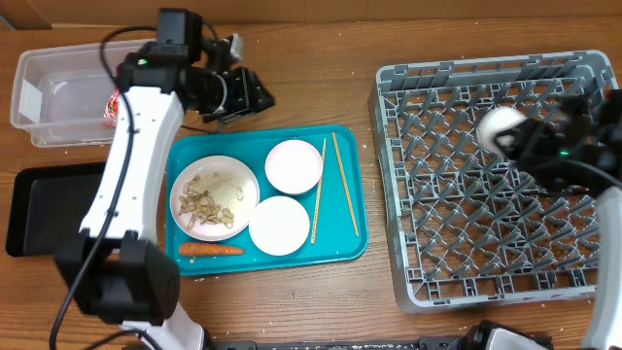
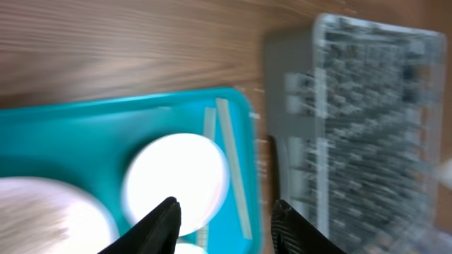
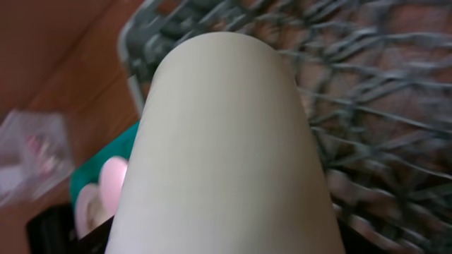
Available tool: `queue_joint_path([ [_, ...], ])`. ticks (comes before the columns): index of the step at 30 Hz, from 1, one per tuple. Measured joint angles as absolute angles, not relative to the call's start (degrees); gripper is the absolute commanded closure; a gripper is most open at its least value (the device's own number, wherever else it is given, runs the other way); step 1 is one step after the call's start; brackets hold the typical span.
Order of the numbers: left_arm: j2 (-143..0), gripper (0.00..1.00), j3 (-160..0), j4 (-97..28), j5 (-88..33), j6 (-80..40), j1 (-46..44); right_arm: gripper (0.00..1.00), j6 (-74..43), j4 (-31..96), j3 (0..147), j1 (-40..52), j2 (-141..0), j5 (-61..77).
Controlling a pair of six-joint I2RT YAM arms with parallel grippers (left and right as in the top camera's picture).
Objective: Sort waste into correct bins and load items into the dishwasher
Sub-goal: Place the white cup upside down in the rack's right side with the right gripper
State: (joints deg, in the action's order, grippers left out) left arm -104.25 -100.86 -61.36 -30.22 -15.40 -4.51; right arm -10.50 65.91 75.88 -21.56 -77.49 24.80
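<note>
— Two arms are in play; which is nearer the tray?

— Left. The left gripper (image 2: 224,212) hangs over the tabletop just past the far edge of the teal serving tray (image 1: 345,255), fingers apart and empty. Everything to pick lies toward the near side from it: the plate of food scraps (image 1: 214,197), the far bowl (image 1: 293,165), the near bowl (image 1: 279,226), and the carrot (image 1: 212,249) along the tray's near edge.

— And the chopsticks (image 1: 319,190)?

— Both lie by the tray's right edge, long axes running far to near and slightly splayed. The jaws would have to close across them.

— The right side?

— The right gripper (image 1: 520,141) seems clamped on the white cup (image 3: 226,141) above the far half of the dish rack (image 1: 408,292). The cup hides its fingers in the wrist view. Pegs lie straight below.

— Any writing?

— None legible. The red wrapper (image 1: 112,105) in the clear tub (image 1: 39,68), at the tabletop's far left corner, is too small to read. The black tray (image 1: 49,209) shows none.
</note>
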Motion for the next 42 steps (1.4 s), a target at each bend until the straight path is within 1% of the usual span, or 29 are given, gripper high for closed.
queue_joint_path([
  [4,-101.3,0.56,-100.9,-62.8,-22.2,-14.7,-4.5,0.63,-10.5,72.4,79.6,-28.2,-76.4,15.9],
  [10,-100.7,0.56,-100.9,-63.5,-18.1,-14.5,-4.5,0.63,-10.8,76.9,79.8,-38.2,-77.4,5.0],
  [16,-100.7,0.56,-100.9,-64.2,-17.1,-14.5,-4.5,0.63,-11.4,76.4,79.8,-44.1,-81.7,1.2],
  [22,-100.7,0.56,-100.9,-64.7,-16.9,-14.5,-4.5,0.62,-11.7,76.6,79.8,-45.8,-88.2,0.4],
  [23,-100.7,0.56,-100.9,-64.7,-16.8,-14.5,-4.5,0.6,-11.8,76.6,79.8,-45.9,-89.2,0.4],
  [25,-100.7,0.55,-100.9,-64.8,-16.8,-14.5,-4.5,0.48,-11.8,76.9,79.8,-46.0,-90.8,0.4],
  [27,-100.7,0.5,-100.9,-64.8,-16.8,-14.4,-4.5,0.33,-11.8,77.5,79.8,-46.0,-92.0,0.4],
  [28,-100.7,0.49,-100.9,-64.8,-16.8,-14.4,-4.5,0.3,-11.9,77.6,79.8,-46.0,-92.4,0.4],
  [36,-100.7,0.46,-100.9,-65.5,-16.8,-14.4,-4.5,0.21,-11.9,77.7,79.8,-46.0,-93.2,0.0],
  [42,-100.7,0.45,-100.9,-67.0,-15.6,-14.3,-4.5,0.21,-11.9,77.5,79.8,-46.0,-93.2,0.5],
])
